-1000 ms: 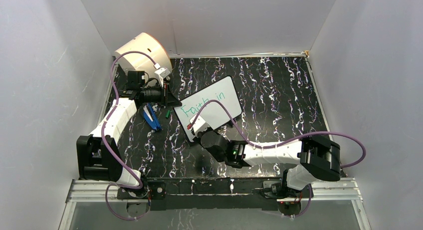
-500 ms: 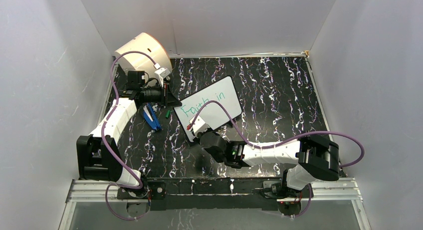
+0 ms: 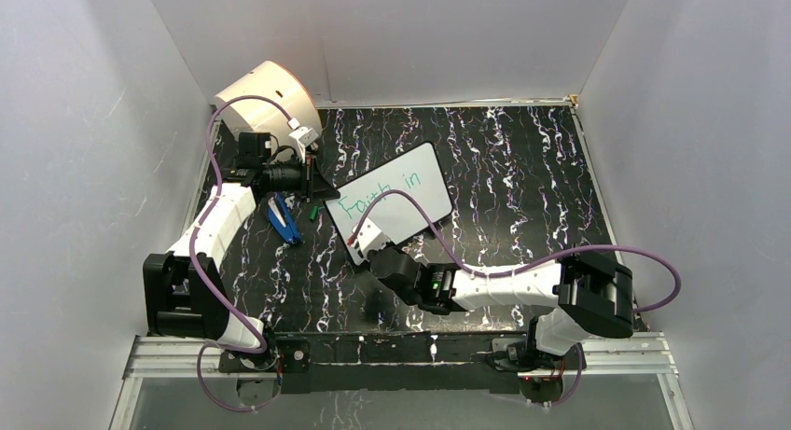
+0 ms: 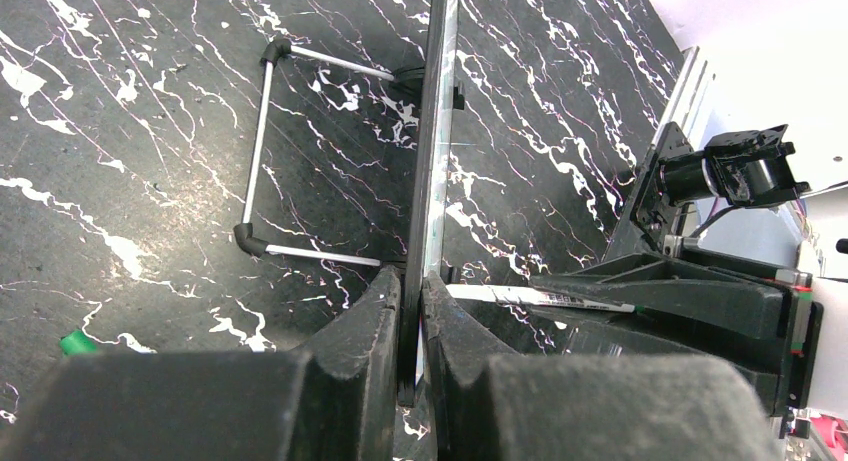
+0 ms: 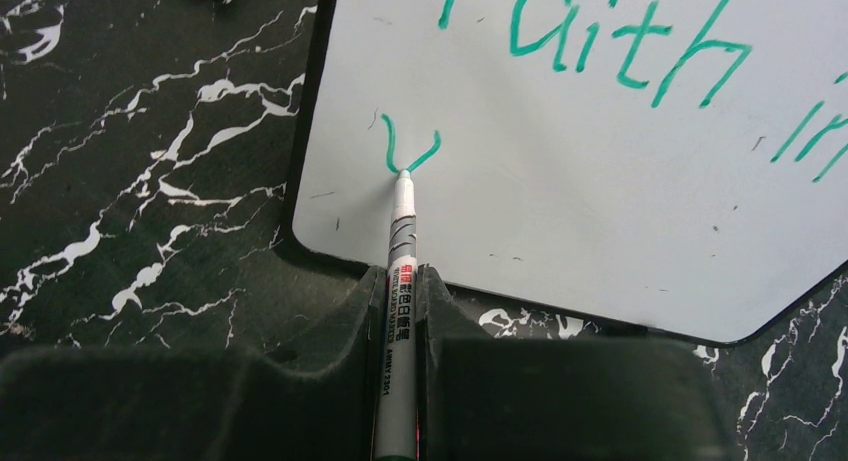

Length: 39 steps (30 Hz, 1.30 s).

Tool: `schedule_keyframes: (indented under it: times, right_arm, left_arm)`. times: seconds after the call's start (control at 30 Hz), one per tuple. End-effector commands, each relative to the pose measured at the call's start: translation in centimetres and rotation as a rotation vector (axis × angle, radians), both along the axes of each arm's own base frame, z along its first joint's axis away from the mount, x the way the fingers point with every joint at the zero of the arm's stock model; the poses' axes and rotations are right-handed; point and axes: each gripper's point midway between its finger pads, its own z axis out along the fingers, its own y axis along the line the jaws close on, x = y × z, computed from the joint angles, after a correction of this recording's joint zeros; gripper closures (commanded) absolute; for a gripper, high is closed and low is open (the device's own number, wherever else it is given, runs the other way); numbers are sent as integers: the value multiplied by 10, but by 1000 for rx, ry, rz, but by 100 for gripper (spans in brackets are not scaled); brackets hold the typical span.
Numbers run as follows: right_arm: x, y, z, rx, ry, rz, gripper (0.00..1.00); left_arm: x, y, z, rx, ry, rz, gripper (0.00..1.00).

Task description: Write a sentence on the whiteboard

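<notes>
The whiteboard [image 3: 406,206] stands tilted mid-table, black-framed, seen edge-on in the left wrist view [image 4: 432,161]. Green lettering "Faith in" [image 3: 378,193] runs across its upper part, large in the right wrist view [image 5: 620,41]. My left gripper [image 3: 317,184] is shut on the board's left edge [image 4: 417,291]. My right gripper [image 3: 366,240] is shut on a grey-barrelled green marker [image 5: 401,271]. The marker's tip touches the board at the bottom of a small green "v" stroke [image 5: 410,149], below the "F" near the lower left corner.
A cream drum [image 3: 270,99] sits at the back left behind the left arm. A blue object [image 3: 283,217] and a green cap [image 3: 314,209] lie left of the board. The board's wire stand [image 4: 262,151] rests behind it. White walls enclose the table.
My right gripper has shifted slightly left with the marker on the board's lower left. The left arm and the board have not moved.
</notes>
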Motion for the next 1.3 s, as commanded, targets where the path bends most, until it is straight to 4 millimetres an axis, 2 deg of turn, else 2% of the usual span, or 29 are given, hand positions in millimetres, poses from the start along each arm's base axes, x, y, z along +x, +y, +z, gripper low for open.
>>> schedule_keyframes:
  times: [0.0,0.17,0.3,0.7,0.87,1.27]
  right_arm:
    - [-6,12,3,24,40,20,100]
    - [-13,17,-1,15,58,39,100]
    - [-17,20,5,19,51,47,100]
    - [-5,1,47,100,-44,-28,100]
    - [3,-5,48,116,-59,-84,100]
    - [16,-2,43,130,-55,-112,100]
  left_arm:
    - [-2,1,-7,38,37,13,100]
    - [-2,1,-7,40,37,15,100]
    - [-2,2,-6,39,37,17,100]
    - [-1,2,-7,43,36,22,100]
    - [-2,2,-7,42,39,19,100]
    - [-1,2,-8,43,42,21,100]
